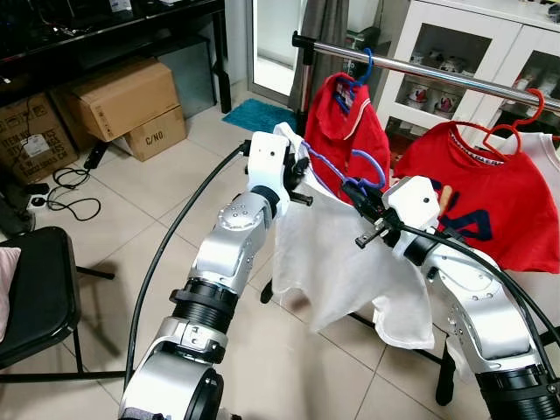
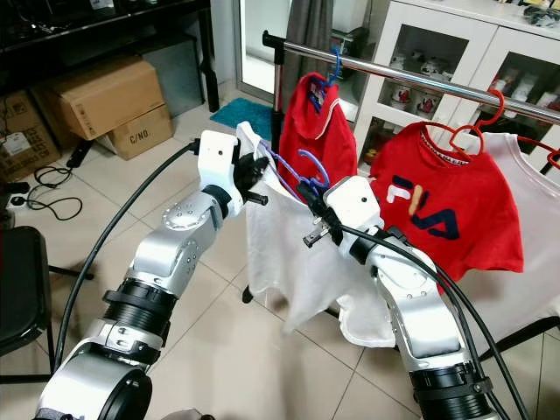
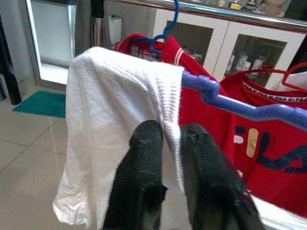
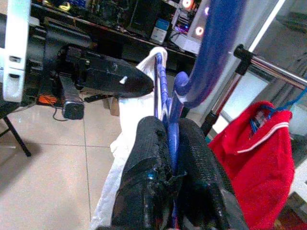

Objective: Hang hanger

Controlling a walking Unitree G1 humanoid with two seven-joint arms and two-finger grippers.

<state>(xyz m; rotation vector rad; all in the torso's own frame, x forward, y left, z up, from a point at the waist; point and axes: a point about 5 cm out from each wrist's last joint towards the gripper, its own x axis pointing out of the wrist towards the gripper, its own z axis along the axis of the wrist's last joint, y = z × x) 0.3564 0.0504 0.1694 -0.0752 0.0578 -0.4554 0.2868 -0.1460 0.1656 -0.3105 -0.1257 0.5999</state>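
Note:
A white shirt [image 1: 337, 254] hangs on a blue hanger [image 1: 325, 168], held in the air between my two grippers, below and in front of the metal clothes rail [image 1: 437, 73]. My left gripper [image 3: 168, 128] is shut on the shirt's collar edge at one end of the hanger. My right gripper [image 4: 170, 125] is shut on the blue hanger [image 4: 165, 91] near the base of its hook, which curves up beside it [image 1: 378, 171]. In the head views the left gripper [image 1: 300, 178] and right gripper [image 1: 360, 196] stand close together.
On the rail hang a red shirt [image 1: 348, 131] on a blue hanger and a red FILA shirt [image 1: 490, 203] on a red hanger. A white cabinet [image 1: 455, 39] stands behind. Cardboard boxes [image 1: 127, 98], floor cables [image 1: 70, 199] and a black chair [image 1: 35, 293] lie left.

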